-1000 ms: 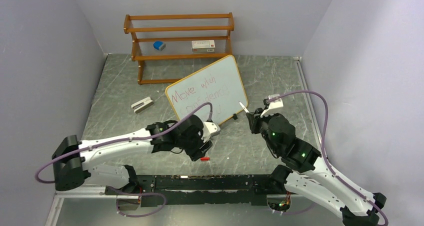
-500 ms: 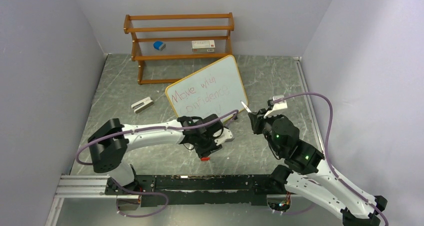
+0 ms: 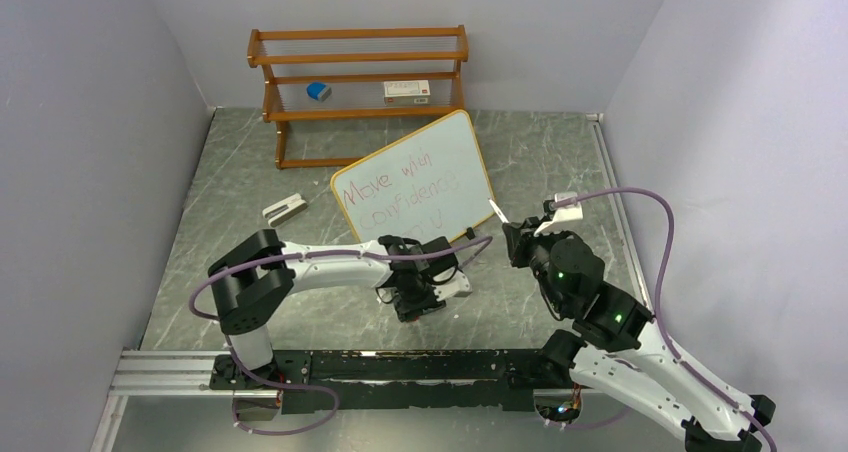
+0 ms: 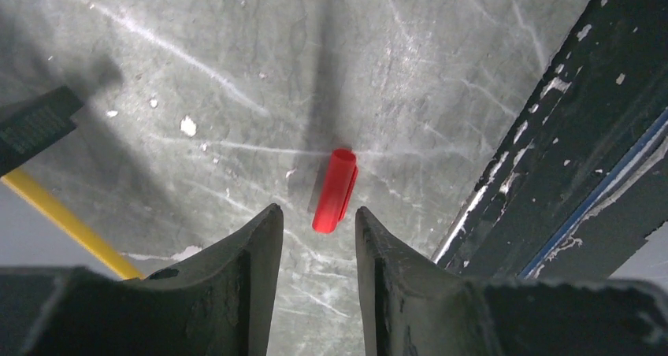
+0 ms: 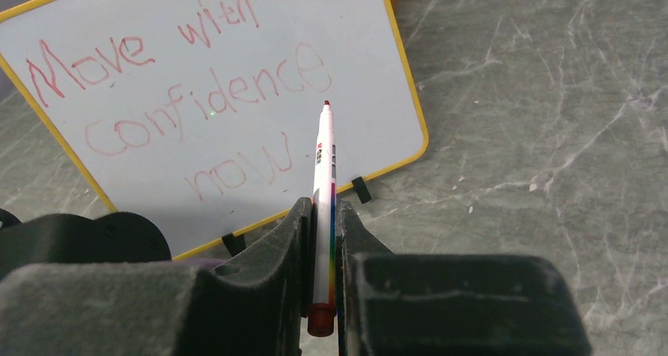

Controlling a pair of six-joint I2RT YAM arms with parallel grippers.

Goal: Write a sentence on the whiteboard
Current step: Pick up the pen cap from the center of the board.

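Observation:
The whiteboard [image 3: 415, 187] leans upright mid-table and reads "Move with confidence now" in red; it also fills the top of the right wrist view [image 5: 197, 96]. My right gripper [image 5: 323, 206] is shut on a white marker [image 5: 324, 167] with a red tip, pointing at the board from a short distance; in the top view it [image 3: 515, 242] is right of the board. My left gripper [image 4: 315, 214] is open, and a red marker cap [image 4: 335, 190] lies on the table just beyond its fingertips. In the top view the left gripper [image 3: 415, 307] hides the cap.
A brown slatted shelf rack [image 3: 360, 82] stands at the back, holding a blue item [image 3: 318, 91] and a white box [image 3: 406, 90]. A small white and grey object [image 3: 284, 209] lies left of the board. A black rail [image 4: 567, 135] runs close to the near side of the cap.
My left arm has swung right and its gripper now sits over the red cap, covering it in the top view. My right gripper has shifted slightly right with the marker.

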